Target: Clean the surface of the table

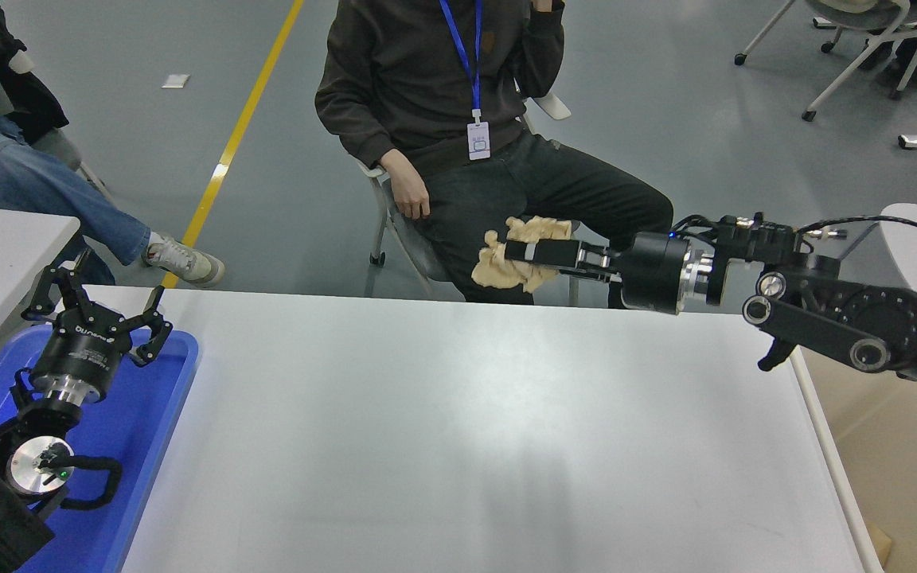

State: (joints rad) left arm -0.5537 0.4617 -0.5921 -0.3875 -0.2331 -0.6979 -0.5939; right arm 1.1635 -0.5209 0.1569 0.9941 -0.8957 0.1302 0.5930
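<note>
The table surface (442, 430) is a wide matte white-grey top filling the lower picture. My right gripper (516, 251) is shut on a crumpled tan paper wad (506, 269) and holds it high above the table's far edge, the arm stretched leftward from the right. The wad hangs in front of a seated person's legs. My left gripper (100, 306) is open and parked at the lower left over the blue tray (164, 398).
A person in dark clothes sits on a chair (542, 235) at the table's far side. Another person's legs are at the upper left. A beige bin (896, 446) stands off the table's right edge. A smaller white table (5, 239) is at the left.
</note>
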